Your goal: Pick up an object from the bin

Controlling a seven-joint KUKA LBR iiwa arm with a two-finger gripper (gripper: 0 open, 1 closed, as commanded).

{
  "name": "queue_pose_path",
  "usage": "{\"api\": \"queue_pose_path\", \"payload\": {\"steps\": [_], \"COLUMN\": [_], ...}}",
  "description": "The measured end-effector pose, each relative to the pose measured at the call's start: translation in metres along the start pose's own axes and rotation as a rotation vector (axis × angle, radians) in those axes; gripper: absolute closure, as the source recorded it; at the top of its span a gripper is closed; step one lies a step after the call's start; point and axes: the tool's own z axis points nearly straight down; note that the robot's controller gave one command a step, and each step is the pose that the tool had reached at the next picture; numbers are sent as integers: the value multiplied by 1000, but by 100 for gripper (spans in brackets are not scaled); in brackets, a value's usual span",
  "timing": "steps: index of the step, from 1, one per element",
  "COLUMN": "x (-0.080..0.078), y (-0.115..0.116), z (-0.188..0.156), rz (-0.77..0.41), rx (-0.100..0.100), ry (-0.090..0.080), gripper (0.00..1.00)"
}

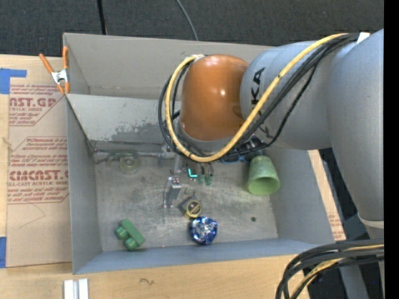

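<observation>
My gripper (177, 200) hangs below the orange wrist cover, low over the bin floor near the middle. It is open, with nothing between its fingers. A small round brass-coloured piece (192, 207) lies just to the right of the fingertips, touching or nearly touching them. A crumpled blue and white ball (203, 230) rests a little further toward the front wall. A light green cup (262, 175) lies on its side to the right of the gripper.
A green two-stud brick (129, 235) lies in the front left corner. A small clear round thing (129, 162) sits near the back left of the floor. The arm covers the bin's right back part.
</observation>
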Motion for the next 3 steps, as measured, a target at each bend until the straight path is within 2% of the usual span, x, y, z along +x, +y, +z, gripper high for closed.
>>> {"api": "queue_pose_path", "payload": {"steps": [1, 2, 3], "x": [51, 65, 67], "y": [-103, -110, -78], "z": [104, 74, 75], "rz": [-84, 178, 289], "rx": [-1, -1, -2], "ry": [-9, -7, -6], "gripper": [0, 0, 0]}}
